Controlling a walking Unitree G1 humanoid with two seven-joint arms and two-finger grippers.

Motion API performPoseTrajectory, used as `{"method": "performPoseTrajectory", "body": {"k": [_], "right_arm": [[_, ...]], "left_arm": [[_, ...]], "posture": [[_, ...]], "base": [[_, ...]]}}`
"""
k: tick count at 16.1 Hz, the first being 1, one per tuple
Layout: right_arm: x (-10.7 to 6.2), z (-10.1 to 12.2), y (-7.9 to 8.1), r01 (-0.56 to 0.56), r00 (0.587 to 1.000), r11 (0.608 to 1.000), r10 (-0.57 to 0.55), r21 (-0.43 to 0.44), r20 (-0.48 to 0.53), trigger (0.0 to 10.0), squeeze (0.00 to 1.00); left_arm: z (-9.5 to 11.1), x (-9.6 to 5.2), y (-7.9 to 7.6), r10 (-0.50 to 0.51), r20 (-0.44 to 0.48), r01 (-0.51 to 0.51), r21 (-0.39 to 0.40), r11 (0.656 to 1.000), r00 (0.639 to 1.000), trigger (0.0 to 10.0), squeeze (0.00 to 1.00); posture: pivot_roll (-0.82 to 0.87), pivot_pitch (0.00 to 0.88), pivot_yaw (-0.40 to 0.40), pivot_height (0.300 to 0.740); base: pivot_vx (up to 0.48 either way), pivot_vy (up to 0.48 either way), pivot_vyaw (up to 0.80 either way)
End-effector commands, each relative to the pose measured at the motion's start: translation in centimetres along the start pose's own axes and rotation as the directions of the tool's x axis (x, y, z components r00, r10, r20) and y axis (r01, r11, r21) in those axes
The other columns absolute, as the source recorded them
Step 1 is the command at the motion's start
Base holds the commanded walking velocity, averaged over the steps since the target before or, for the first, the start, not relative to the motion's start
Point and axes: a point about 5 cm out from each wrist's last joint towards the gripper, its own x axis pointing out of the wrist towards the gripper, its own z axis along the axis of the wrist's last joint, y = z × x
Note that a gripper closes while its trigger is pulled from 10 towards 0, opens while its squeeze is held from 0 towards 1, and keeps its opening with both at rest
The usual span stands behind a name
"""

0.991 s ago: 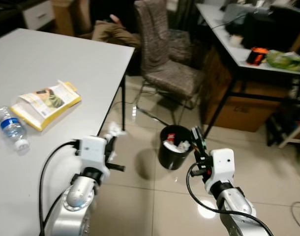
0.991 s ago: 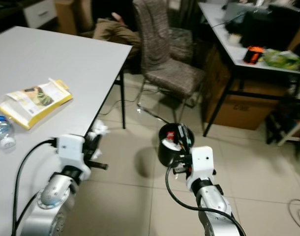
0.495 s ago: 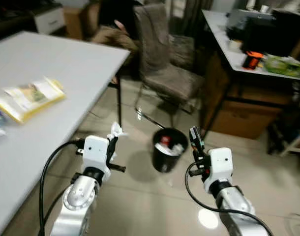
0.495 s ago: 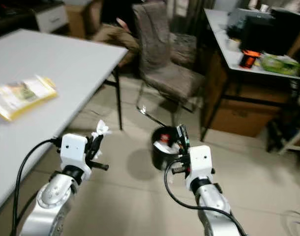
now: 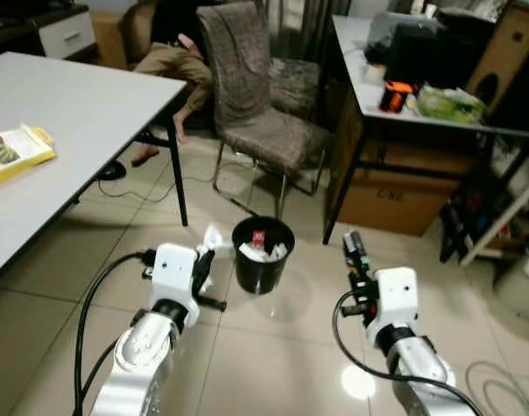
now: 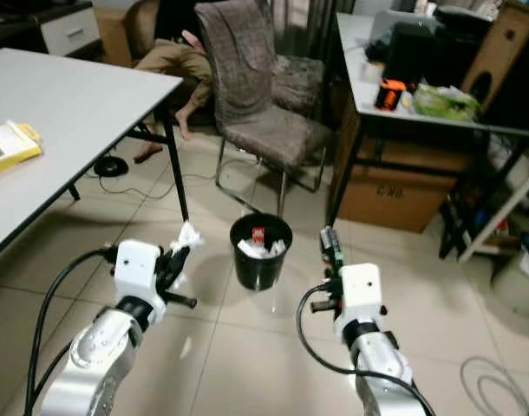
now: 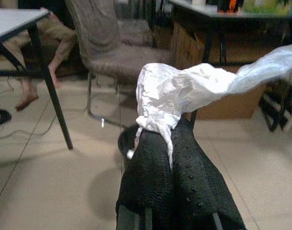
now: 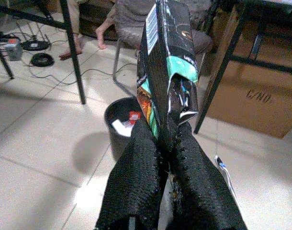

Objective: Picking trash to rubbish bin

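The view turned — black bin (image 5: pixel 263 254) now seemingly nearer, between both arms.

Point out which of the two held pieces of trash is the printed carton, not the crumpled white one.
The one in the right pincer: a dark flattened carton with teal and orange print. The left pincer is shut on crumpled white wrapper.

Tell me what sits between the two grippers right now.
The black rubbish bin stands on the floor between the left gripper, shut on crumpled white paper, and the right gripper, shut on a dark wrapper: eye views.
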Motion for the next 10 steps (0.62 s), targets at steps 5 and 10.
{"method": "performPoseTrajectory", "body": {"k": [5, 10], "right_arm": [[0.11, 0.53, 0.09, 0.005, 1.0, 1.0, -0.005, -0.007, 0.024, 10.0, 0.0], [0.4, 0.44, -0.12, 0.015, 1.0, 1.0, -0.015, 0.0, 0.017, 10.0, 0.0]], "left_arm": [[0.27, 0.49, 0.42, 0.008, 0.01, -0.008, 0.039, 0.999, 1.0, 10.0, 0.0], [0.31, 0.69, 0.23, 0.008, 0.022, -0.009, 0.054, 0.998, 1.0, 10.0, 0.0]], "posture": [[0.01, 0.0, -0.038, 0.74], [0.01, 0.0, -0.046, 0.74]], "base": [[0.0, 0.08, 0.0], [0.0, 0.0, 0.0]]}}
